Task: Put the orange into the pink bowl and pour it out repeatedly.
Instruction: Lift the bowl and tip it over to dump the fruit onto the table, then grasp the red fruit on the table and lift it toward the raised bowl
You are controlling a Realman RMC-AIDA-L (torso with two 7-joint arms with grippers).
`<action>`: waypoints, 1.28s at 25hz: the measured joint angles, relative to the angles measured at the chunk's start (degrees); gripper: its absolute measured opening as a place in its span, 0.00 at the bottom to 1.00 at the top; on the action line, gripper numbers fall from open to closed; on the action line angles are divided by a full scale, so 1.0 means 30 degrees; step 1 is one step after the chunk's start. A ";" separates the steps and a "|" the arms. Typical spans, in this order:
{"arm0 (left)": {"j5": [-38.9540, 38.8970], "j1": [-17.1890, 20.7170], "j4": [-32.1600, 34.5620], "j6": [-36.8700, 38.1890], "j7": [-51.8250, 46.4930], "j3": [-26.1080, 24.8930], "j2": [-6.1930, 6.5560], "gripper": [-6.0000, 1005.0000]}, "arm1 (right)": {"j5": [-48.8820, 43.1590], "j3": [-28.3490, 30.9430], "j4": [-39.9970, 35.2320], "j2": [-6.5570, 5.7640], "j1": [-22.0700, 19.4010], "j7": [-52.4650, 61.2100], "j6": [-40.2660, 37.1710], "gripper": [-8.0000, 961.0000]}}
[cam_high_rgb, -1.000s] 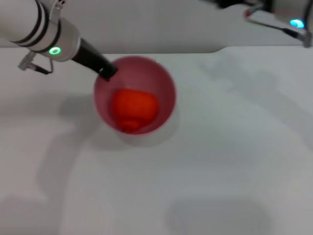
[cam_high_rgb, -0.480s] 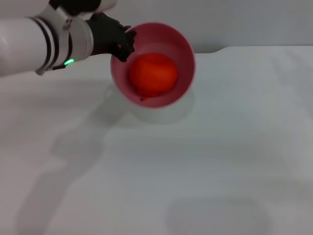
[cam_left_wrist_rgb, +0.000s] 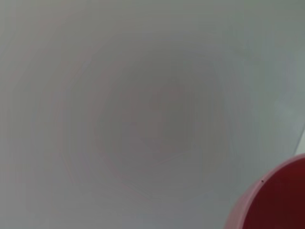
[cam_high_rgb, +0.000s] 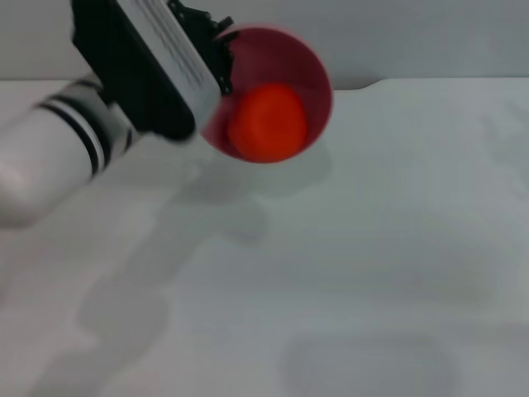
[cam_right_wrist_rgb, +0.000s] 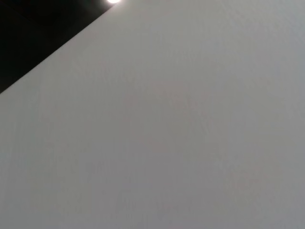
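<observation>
Tilting further than a moment ago, the pink bowl (cam_high_rgb: 318, 74), clamped at its rim by the left end effector (cam_high_rgb: 221, 66), holds the orange (cam_high_rgb: 267, 121).

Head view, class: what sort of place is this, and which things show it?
Probably a robot test bench: a bare white table, the left gripper holding a tilted pink bowl, and a toy orange inside.
</observation>
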 joint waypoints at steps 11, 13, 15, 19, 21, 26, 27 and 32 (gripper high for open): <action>0.0012 0.0965 -0.2233 -0.8846 0.3391 0.4389 0.0034 0.05 | -0.0344 -0.0278 0.0085 0.0011 0.0194 0.0080 -0.0789 0.61; 0.0006 0.0839 -0.2361 -0.9387 0.3407 0.4641 0.0031 0.05 | -0.0396 -0.0421 0.0109 0.0015 0.0228 0.0144 -0.0945 0.61; -0.0002 0.0746 -0.2389 -0.9591 0.3394 0.4733 0.0020 0.05 | -0.0420 -0.0497 0.0113 0.0014 0.0241 0.0267 -0.1056 0.61; -0.0647 0.0586 -0.2389 -0.9851 0.3096 0.4730 -0.0009 0.05 | -0.0541 -0.0625 0.0198 0.0009 0.0244 0.0359 -0.1136 0.61; -0.1580 0.0337 -0.2344 -0.9706 0.2685 0.4517 -0.0014 0.05 | -0.0593 -0.0634 0.0428 0.0005 0.0254 0.0369 -0.1172 0.61; -0.4971 -0.0513 -0.1689 -0.6819 0.0068 0.2068 0.0033 0.05 | -0.0542 -0.0636 0.0830 -0.0001 0.0210 0.0400 -0.1240 0.61; -0.5612 -0.0734 -0.1502 -0.5726 -0.0563 0.1314 0.0051 0.05 | -0.0540 -0.0636 0.0845 -0.0001 0.0165 0.0438 -0.1248 0.61; -0.7936 -0.2828 -0.1476 0.2689 -0.2941 -0.4053 0.0061 0.05 | -0.0648 -0.0675 0.0922 -0.0010 0.0093 0.0621 -0.1276 0.61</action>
